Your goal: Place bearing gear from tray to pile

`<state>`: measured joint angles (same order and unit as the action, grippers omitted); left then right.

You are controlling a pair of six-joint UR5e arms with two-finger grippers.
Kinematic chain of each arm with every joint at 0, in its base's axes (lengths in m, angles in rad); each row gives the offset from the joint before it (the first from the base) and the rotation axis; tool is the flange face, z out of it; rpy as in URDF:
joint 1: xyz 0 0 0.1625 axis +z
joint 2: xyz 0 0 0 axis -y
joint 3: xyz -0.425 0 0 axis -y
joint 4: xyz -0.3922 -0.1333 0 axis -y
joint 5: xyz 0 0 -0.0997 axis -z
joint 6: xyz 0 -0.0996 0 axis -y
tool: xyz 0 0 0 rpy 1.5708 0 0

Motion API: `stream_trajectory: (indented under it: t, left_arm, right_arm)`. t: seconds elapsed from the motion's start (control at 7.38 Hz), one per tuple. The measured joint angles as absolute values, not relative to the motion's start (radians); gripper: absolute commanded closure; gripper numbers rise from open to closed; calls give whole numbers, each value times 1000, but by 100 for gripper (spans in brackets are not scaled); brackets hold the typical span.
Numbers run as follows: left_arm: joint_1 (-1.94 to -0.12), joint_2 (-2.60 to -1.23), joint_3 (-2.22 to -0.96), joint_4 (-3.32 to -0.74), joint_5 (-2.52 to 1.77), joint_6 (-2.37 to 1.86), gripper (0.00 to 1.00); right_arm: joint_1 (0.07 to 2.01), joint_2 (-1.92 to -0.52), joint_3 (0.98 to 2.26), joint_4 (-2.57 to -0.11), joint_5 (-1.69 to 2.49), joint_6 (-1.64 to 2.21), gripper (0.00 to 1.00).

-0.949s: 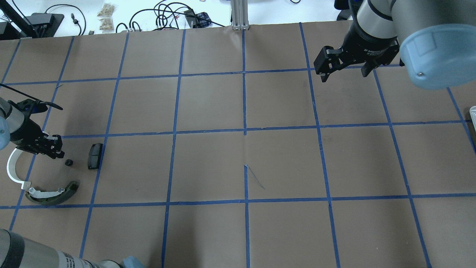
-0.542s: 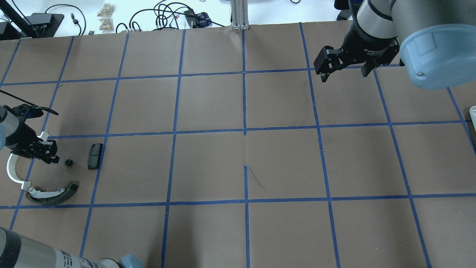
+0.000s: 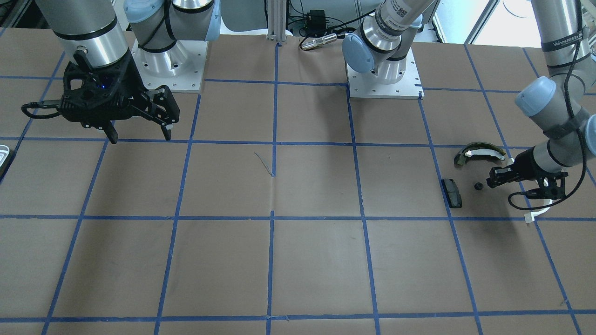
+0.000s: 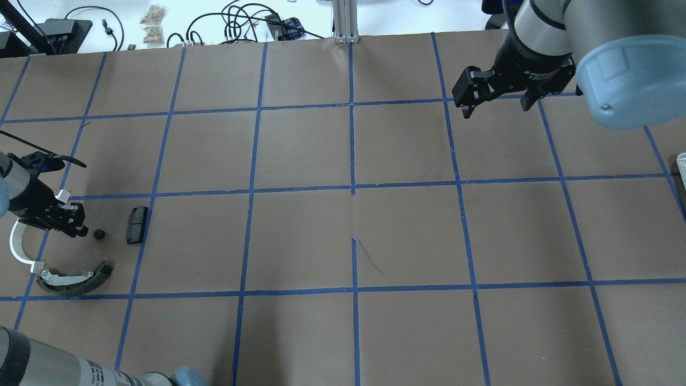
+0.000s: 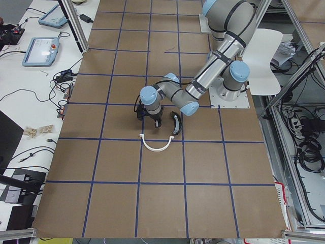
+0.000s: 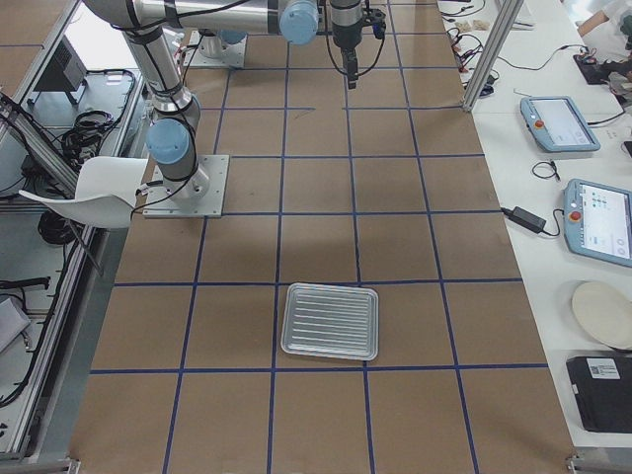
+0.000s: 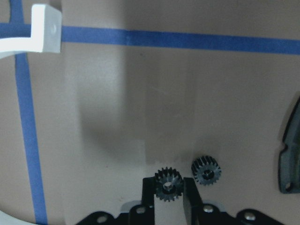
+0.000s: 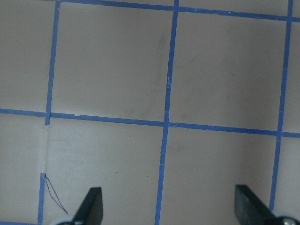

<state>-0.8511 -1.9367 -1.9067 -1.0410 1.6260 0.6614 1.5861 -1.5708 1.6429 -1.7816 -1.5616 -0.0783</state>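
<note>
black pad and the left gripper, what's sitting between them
A loose bearing gear lies on the brown paper between the black pad and the left gripper; the overhead view shows it.

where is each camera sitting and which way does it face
front: across the table, facing the robot; left hand at picture right
overhead: behind the robot, looking forward and down; both arms
left side: table's end, left arm nearest
right side: opposite end, above the tray; right arm
left wrist: looks down past its fingers at a gripped gear
right wrist: looks down at the table; open right hand
front and overhead share the curved shoe
</note>
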Motion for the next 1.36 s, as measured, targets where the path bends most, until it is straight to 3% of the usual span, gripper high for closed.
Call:
stream_trajectory:
  t: [0.14, 0.27, 0.81, 1.36]
  left_arm:
    - [-852, -1938, -1907, -1041, 1626, 663, 24]
    - [-853, -1940, -1905, -1042, 1628, 663, 1]
    - [-874, -1921, -1881, -1085, 1622, 658, 0]
    - [-1123, -1787, -1843, -1206, 1569, 466, 0]
  right_arm:
    - [1586, -1571, 1643, -1782, -1562, -78, 0]
    - [1586, -1571, 1642, -1782, -1562, -78, 0]
    - [1586, -1571, 1643, -1782, -1561, -78, 0]
    - [1586, -1571, 1643, -1782, -1560, -78, 0]
